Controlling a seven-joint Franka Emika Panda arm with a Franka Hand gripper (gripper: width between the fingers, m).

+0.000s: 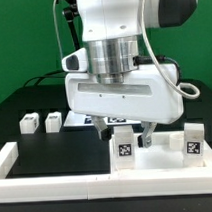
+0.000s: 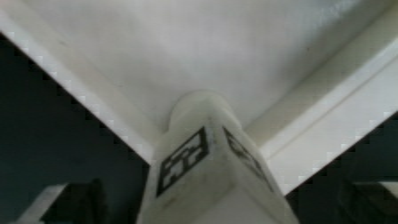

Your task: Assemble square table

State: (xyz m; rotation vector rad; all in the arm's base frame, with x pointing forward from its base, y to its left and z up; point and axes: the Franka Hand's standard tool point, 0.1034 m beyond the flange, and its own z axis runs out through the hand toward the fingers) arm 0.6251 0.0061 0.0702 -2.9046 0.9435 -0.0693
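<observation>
The white square slab [image 1: 162, 162] lies at the front on the exterior view's right. One tagged white leg [image 1: 126, 146] stands upright on its near-left corner, and another leg [image 1: 193, 140] stands on its right corner. My gripper [image 1: 126, 133] hangs straight over the first leg, with a dark finger on each side of it and a gap showing on both sides. In the wrist view that leg [image 2: 205, 165] rises large between the fingers [image 2: 71, 205], with the slab's smooth surface [image 2: 178, 50] behind it. Two more legs [image 1: 28, 123] [image 1: 53, 121] lie on the black table at the left.
A low white border wall [image 1: 16, 158] runs along the front and the exterior view's left edge of the black table. The arm's white body [image 1: 123, 88] fills the middle of the exterior view and hides what is behind it.
</observation>
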